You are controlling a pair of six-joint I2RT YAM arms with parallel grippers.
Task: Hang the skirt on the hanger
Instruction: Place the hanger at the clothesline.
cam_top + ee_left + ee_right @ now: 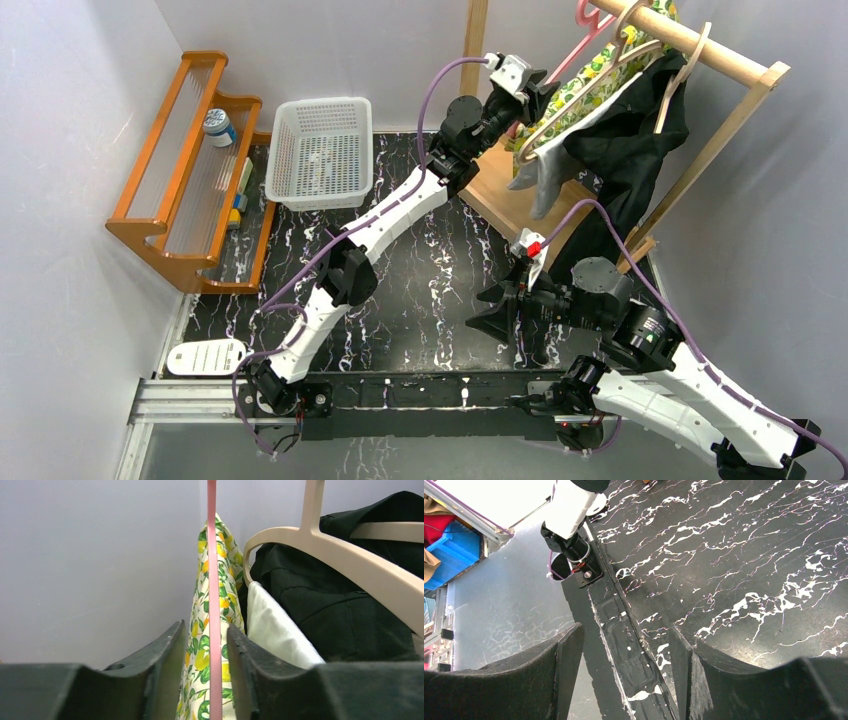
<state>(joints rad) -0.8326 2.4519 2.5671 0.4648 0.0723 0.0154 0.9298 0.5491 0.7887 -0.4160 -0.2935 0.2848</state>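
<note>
Skirt of white cloth printed with yellow lemons and green leaves (590,75) (227,565): hangs in loose folds from thin pink plastic hanger (214,605) on round wooden rail (700,45), far right.

Left pincer (205,626) astride the pink strip, jaws slightly parted, a gap on each side, no grip.

Rail count: three garments, namely skirt, black garment (325,610), white cloth (275,630); two beige hangers (350,555), one pink.

Right pincer (624,630) wide open, empty, high over black marbled surface (749,555).

One white mesh basket (320,103), one orange wooden rack (180,150), far left.
</note>
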